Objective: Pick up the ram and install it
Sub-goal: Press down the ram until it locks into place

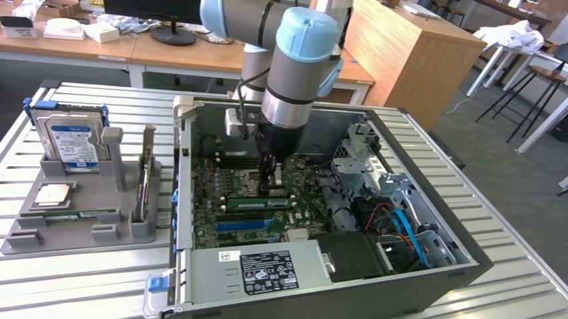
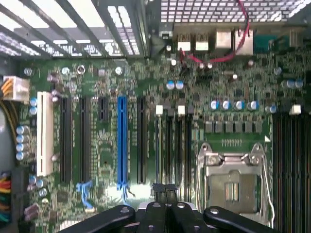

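A ram (image 1: 257, 203), a long green stick with black chips, stands on edge in a slot of the motherboard (image 1: 233, 229) inside the open computer case (image 1: 417, 279). My gripper (image 1: 271, 181) hangs just above it, reaching down into the case beside the processor socket (image 1: 246, 178). In the wrist view the fingertips (image 2: 160, 188) are pressed together with nothing between them. The ram (image 2: 157, 145) shows there as a thin edge that runs up to the gripper (image 2: 165, 188). I cannot tell whether the tips touch it.
On the exterior view's left, a grey holder (image 1: 36, 232) carries a blue-labelled hard drive (image 1: 73, 143), an upright expansion card (image 1: 143, 176) and a second green stick (image 1: 71, 214) lying flat. Cables and drive cages (image 1: 400, 219) crowd the case's right side. The power supply (image 1: 266, 269) sits at the front.
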`<state>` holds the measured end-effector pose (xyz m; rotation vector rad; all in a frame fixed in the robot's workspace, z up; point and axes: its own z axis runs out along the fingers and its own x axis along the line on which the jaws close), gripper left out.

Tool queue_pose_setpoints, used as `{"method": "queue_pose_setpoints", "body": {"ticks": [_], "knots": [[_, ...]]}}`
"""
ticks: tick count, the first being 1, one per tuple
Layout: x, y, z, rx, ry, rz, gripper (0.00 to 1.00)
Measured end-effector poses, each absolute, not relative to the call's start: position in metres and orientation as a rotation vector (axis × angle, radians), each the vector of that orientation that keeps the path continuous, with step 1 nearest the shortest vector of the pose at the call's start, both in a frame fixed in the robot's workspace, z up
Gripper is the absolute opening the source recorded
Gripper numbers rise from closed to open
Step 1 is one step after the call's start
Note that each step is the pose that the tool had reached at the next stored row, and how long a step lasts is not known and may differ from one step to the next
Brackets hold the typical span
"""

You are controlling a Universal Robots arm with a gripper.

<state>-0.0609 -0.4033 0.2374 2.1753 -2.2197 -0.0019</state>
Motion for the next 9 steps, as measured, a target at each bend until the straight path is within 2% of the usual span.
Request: {"method": "queue_pose_setpoints", "body": {"ticks": [9], "knots": [[-0.079,-0.403,0.237,2.170,-2.224,-0.002,0.10]]}}
